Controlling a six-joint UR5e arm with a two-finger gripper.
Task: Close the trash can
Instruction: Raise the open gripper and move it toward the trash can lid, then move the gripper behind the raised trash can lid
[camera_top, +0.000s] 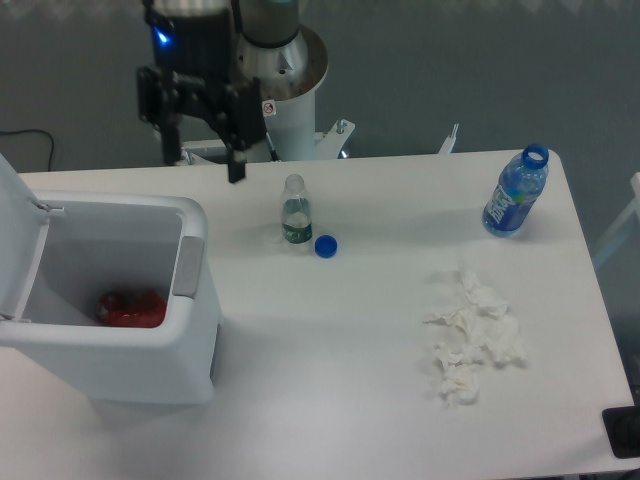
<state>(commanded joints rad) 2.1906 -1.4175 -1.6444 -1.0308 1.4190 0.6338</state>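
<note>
White table (330, 380): bin (130, 350), bottles, tissues (472, 337).
</note>
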